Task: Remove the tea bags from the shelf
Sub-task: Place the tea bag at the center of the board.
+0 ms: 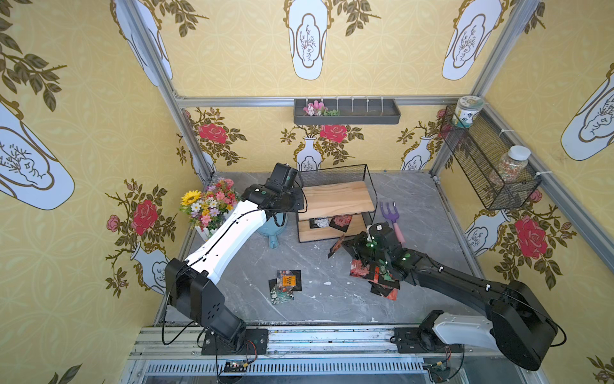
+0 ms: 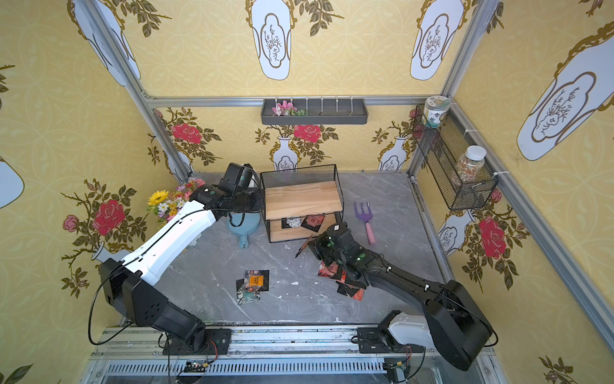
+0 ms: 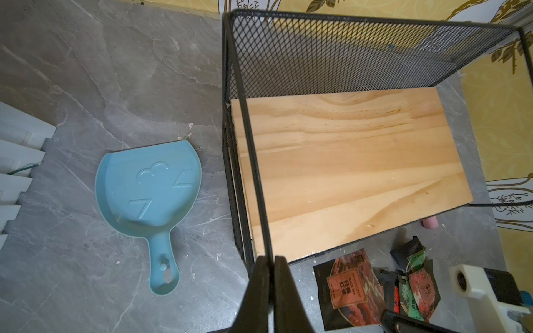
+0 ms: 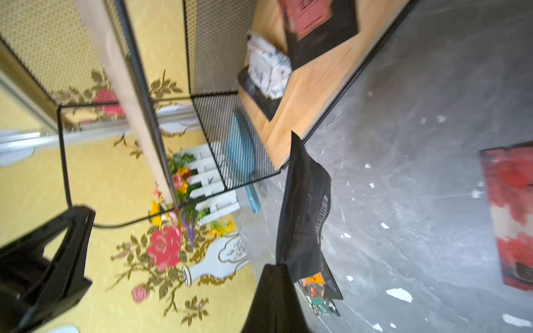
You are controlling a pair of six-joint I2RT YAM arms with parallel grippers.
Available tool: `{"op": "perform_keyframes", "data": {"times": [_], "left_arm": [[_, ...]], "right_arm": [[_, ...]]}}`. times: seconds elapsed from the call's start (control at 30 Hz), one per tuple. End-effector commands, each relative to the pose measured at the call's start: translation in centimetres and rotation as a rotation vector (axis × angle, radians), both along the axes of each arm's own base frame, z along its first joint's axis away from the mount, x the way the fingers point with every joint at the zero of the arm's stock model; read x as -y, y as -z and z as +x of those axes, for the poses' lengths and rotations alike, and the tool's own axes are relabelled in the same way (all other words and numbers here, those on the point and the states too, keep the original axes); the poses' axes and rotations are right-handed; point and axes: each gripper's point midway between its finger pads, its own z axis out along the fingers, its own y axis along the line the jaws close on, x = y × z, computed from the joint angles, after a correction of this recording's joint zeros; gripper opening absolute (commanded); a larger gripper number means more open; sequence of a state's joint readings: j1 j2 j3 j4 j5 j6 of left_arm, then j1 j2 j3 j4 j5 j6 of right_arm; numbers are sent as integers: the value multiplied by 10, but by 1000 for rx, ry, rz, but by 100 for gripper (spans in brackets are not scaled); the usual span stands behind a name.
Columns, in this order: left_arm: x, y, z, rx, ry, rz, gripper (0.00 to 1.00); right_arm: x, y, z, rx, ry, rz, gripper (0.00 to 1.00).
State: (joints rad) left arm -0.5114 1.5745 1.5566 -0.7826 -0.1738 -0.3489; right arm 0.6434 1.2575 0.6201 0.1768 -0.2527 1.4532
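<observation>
1. Left wrist view: the left gripper [image 3: 272,261] is clamped on a frame wire of the shelf [image 3: 346,161], on the side nearest that arm. The top board is bare.
2. Right wrist view: the right gripper [image 4: 277,266] pinches a black tea bag [image 4: 305,207] by one corner, just outside the rack and above the table.
3. Two tea bags [image 1: 342,222] lie on the lower board in both top views, one red-panelled, one white.
4. More sachets lie on the table: a small stack [image 1: 285,282] near the front, and a larger scatter [image 1: 360,269] partly under the right arm.
5. On the back wall, a slotted grey tray [image 1: 365,114] holds pink flowers [image 1: 314,108] at one end. On the side wall, a black mesh basket [image 1: 478,156] carries two jars [image 1: 466,111].
6. The grey marble-look table [image 1: 315,309] is flecked with white scraps. A blue dustpan [image 3: 147,190], a bouquet [image 1: 209,206] and a purple hand fork [image 1: 390,214] flank the shelf. Yellow wallpaper with vases and roses encloses the cell.
</observation>
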Motion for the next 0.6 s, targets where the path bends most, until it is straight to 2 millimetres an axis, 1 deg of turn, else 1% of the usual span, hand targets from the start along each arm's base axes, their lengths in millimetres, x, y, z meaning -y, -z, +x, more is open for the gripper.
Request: {"op": "perform_keyframes", "data": {"times": [0.0, 0.1, 0.13, 0.23, 0.3, 0.37, 0.43, 0.5, 0.57], "left_arm": [[3, 10, -5, -35, 35, 16, 0], [2, 10, -4, -33, 32, 17, 0], [2, 9, -4, -33, 32, 17, 0], [2, 9, -5, -33, 33, 17, 0], [2, 9, -5, -33, 32, 17, 0], [1, 10, -6, -35, 32, 19, 0], [1, 11, -7, -38, 31, 19, 0], [0, 11, -7, -38, 29, 19, 0], [0, 12, -7, -39, 29, 21, 0]], "right_arm": [[-40, -26, -21, 134, -266, 140, 0], [-68, -25, -39, 143, -385, 228, 0], [-80, -28, -42, 161, -415, 281, 0], [-111, -33, -47, 187, -475, 410, 0], [-132, -30, -49, 180, -510, 447, 0], [-152, -20, -51, 165, -540, 442, 0], [-166, -7, -52, 140, -555, 411, 0], [-171, 8, -51, 116, -550, 371, 0], [-169, 24, -50, 82, -532, 321, 0]]}}
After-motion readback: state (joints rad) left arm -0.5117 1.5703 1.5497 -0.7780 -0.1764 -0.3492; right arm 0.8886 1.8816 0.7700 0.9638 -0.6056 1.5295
